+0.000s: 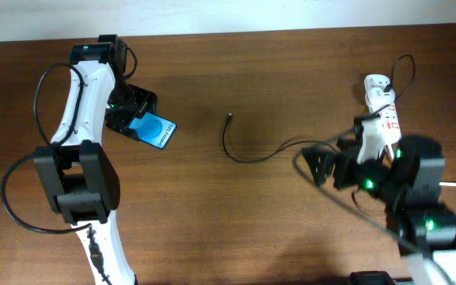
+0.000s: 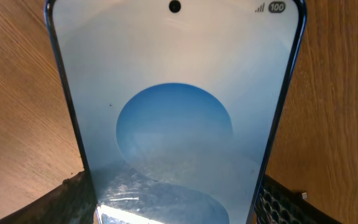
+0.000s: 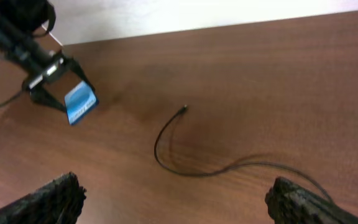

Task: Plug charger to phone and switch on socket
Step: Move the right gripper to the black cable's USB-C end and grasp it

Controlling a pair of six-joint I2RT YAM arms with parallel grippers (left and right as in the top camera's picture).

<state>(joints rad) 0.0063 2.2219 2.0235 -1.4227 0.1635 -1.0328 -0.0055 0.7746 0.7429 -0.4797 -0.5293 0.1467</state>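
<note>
**A:** Is anything legible here?

**B:** On the phone [image 2: 176, 112], yes. In the left wrist view, the top right corner of its screen carries a dark battery badge [image 2: 277, 7] with the number "100" in it. A small signal-bars sign [image 2: 260, 8] sits just to the left of it.

**A:** And from overhead?

**B:** White lettering runs along one end of the blue screen. It looks like "Galaxy", then a few characters too small to be sure of.

**A:** The socket [image 1: 383, 111]?

**B:** There are red markings on its white casing, but none can be read.
</note>
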